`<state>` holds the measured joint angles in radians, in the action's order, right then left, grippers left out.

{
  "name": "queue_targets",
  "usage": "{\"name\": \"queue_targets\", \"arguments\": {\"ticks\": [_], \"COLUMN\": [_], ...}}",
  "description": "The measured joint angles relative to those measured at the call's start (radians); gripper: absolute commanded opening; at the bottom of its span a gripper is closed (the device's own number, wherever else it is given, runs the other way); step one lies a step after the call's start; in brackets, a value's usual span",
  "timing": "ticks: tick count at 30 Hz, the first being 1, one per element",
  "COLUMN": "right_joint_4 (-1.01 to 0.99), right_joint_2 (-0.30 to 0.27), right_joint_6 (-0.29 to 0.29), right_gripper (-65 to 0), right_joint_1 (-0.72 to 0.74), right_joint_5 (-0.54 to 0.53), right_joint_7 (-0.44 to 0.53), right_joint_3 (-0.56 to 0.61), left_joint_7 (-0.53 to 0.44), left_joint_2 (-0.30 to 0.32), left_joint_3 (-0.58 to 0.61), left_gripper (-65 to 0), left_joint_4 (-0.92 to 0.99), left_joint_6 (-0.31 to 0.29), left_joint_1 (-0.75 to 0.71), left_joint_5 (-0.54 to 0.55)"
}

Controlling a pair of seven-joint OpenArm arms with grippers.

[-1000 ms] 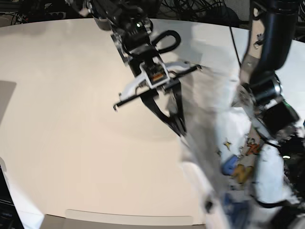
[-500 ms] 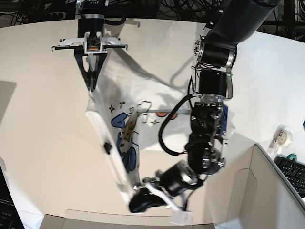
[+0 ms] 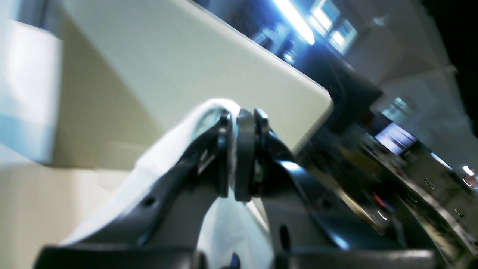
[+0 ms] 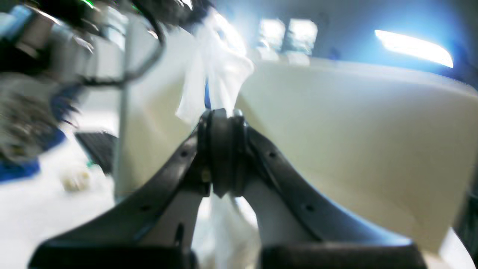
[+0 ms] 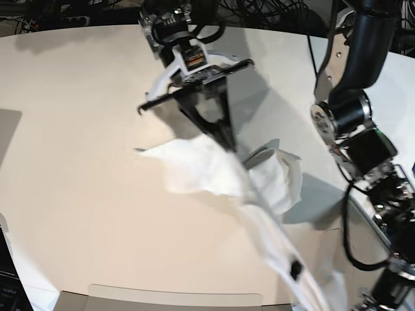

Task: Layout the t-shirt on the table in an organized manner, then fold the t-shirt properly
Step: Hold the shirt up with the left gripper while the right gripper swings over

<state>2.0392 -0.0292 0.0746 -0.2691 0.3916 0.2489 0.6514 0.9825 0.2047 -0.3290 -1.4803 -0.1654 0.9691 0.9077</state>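
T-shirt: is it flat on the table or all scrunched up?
Scrunched. The t-shirt hangs bunched between both grippers, right and left, above the table.

1. One white t-shirt (image 5: 214, 172), bunched and stretched.
2. One off-white table (image 5: 71, 129).
3. Two robot arms, each with one gripper: the right gripper (image 5: 231, 144) and the left gripper (image 3: 239, 123).

no readable text, t-shirt (image 5: 214, 172) print hidden, frames blurred

White t-shirt (image 5: 207, 172), off-white table (image 5: 78, 162)
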Motion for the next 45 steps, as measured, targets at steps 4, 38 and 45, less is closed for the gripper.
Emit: {"name": "queue_targets", "arguments": {"ticks": [4,38,45], "right_joint_4": [0.000,-0.048,-0.162], "right_joint_2": [0.066,0.174,0.169], "right_joint_6": [0.007,0.054,0.065], "right_gripper": [-65.0,-65.0,-52.1], "right_joint_1": [0.105,0.435,0.477], "right_joint_5": [0.000,0.000,-0.009], "right_joint_7": [-0.020,-0.121,-0.337], "right_joint_3": [0.033,-0.018,-0.052], "left_joint_7": [-0.017,-0.150,-0.119], "left_joint_2": [0.049,0.173,0.162], "left_joint_3": [0.008,0.119,0.120], "left_gripper": [-64.4,-64.4,-64.4], "left_joint_4": [0.001,0.330,0.248], "left_joint_6": [-0.006,0.021,0.009], "left_joint_1": [0.112,0.288,0.299], "left_joint_5": [0.009,-0.060,-0.045]}}
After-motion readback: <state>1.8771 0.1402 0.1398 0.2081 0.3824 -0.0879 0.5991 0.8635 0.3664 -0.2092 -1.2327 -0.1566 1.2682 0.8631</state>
